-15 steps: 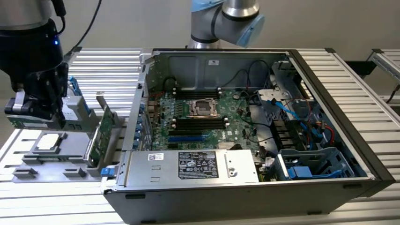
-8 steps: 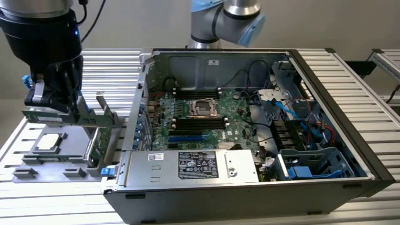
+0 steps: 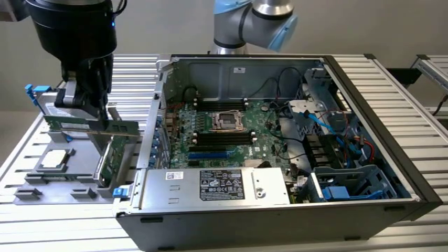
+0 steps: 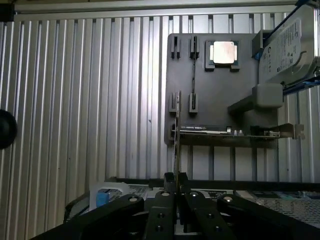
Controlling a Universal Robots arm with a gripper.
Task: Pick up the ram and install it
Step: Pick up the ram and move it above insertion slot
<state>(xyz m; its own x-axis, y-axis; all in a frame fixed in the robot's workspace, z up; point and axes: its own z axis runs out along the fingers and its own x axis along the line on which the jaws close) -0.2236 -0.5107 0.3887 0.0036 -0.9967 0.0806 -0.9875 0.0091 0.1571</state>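
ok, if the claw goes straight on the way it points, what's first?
Probably the dark grey slotted holder tray beneath it. The claw is shut on the long thin green ram stick, whose lower edge would touch before the claw itself. The gap is hard to judge.

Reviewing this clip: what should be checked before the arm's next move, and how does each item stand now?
1. Pincer shut on the long, thin green ram stick: ok.
2. Ram lifted off the grey plastic fixture tray: ok.
3. Black metal computer case open, green motherboard exposed: ok.
4. Ram above the motherboard: not ok; it hangs beyond the case, on the exterior view's left.
5. Long black memory slots free: cannot tell.
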